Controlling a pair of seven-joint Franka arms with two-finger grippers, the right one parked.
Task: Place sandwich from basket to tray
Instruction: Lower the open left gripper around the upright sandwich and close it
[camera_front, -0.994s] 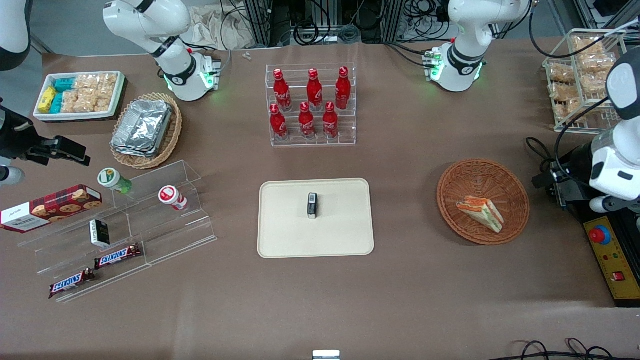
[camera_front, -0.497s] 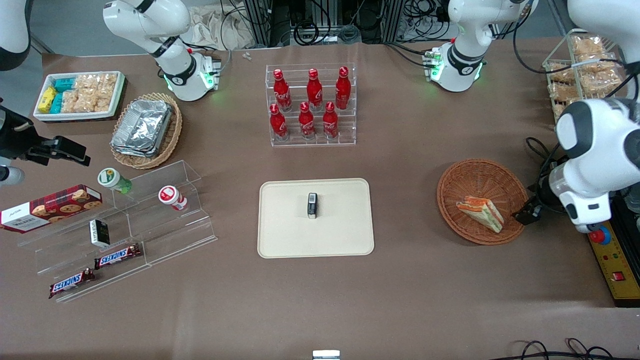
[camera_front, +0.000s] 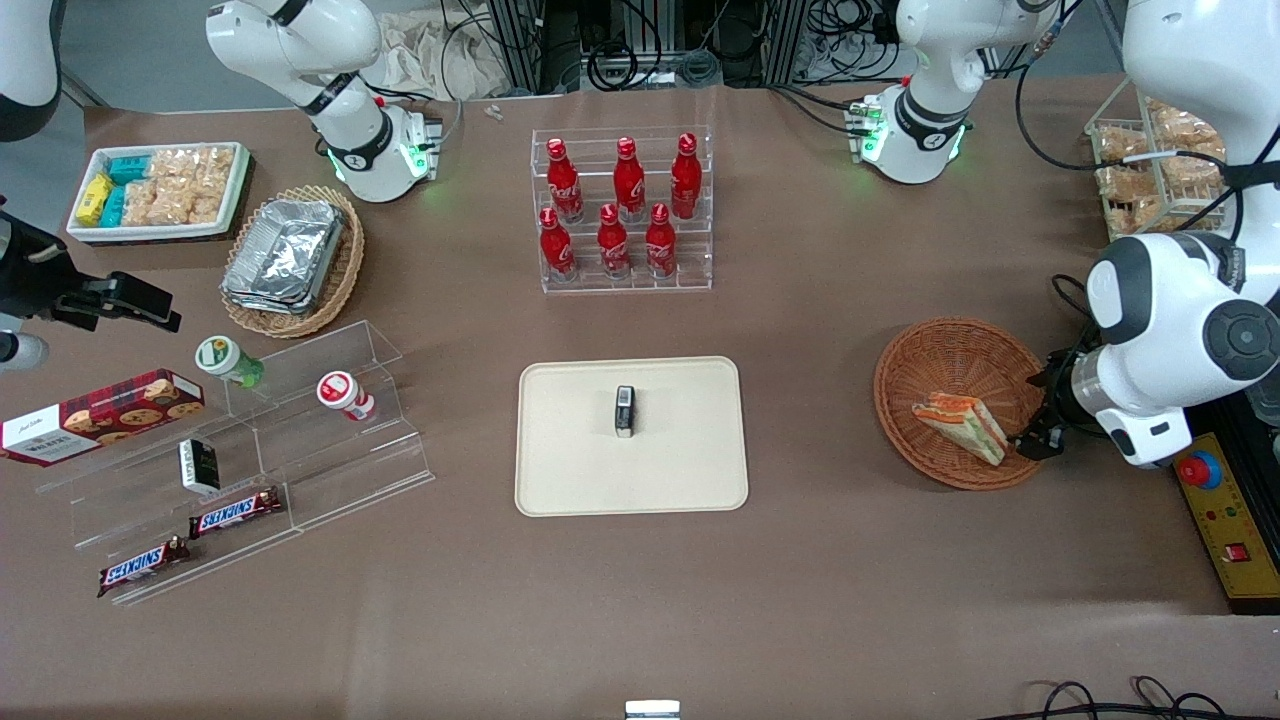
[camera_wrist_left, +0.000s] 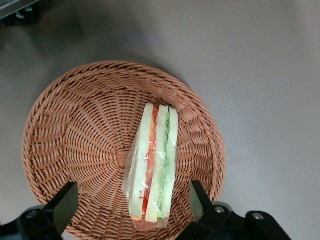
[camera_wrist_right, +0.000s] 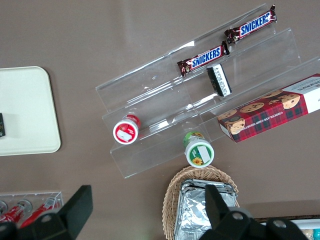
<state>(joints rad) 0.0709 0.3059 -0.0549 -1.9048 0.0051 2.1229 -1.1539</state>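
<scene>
The gripper (camera_wrist_left: 131, 207) hung wide open and empty above the sandwich (camera_wrist_left: 152, 167) in the basket (camera_wrist_left: 65, 150) (tray (camera_front: 560, 480) well apart); straddling the wedge's flat faces looked wisest.

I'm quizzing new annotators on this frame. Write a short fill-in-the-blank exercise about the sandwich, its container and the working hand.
1. The sandwich lies in the wicker ____.
2. The hand hovers above the sandwich with its fingers ____.
3. On the beige tray stands one small ____ object.
4. The rack farther from the front camera than the tray holds ____ red bottles.

Missing words: basket; open; dark; six
</scene>
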